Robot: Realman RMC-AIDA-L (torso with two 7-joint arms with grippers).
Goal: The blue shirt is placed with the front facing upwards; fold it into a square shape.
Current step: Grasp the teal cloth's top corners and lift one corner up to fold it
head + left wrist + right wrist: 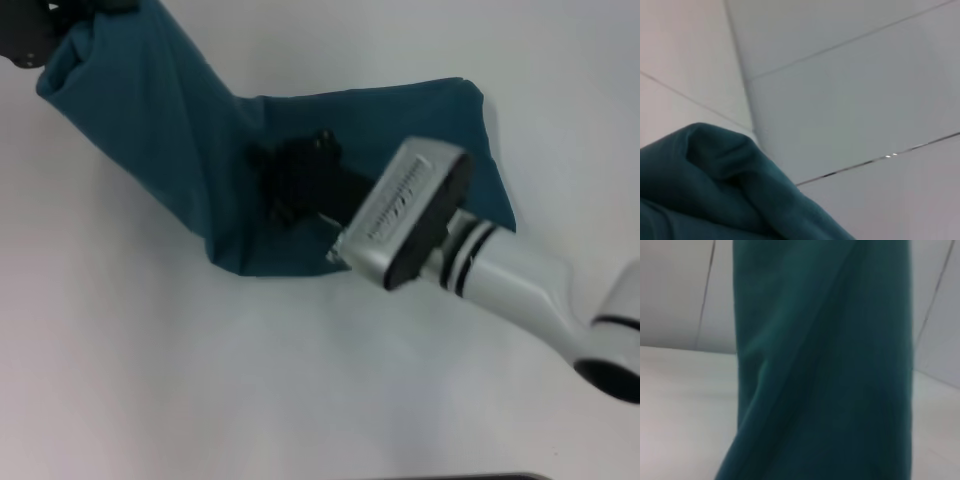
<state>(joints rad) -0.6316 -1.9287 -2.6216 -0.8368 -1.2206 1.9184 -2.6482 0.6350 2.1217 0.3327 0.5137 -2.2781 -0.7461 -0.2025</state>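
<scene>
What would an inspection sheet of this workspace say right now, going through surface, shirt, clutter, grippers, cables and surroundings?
Surface: white table, bare around the cloth.
Job's things: blue shirt, bunched into a long band, one end lifted at the head view's upper left, the rest draped down to the table; no square fold yet.
Clutter: nothing seen.
Grippers: left gripper at the raised end of the shirt, mostly out of view; right gripper low over the shirt's middle, dark against the cloth.
Cables: nothing seen.
Surroundings: pale panelled wall with thin seams behind the table.
</scene>
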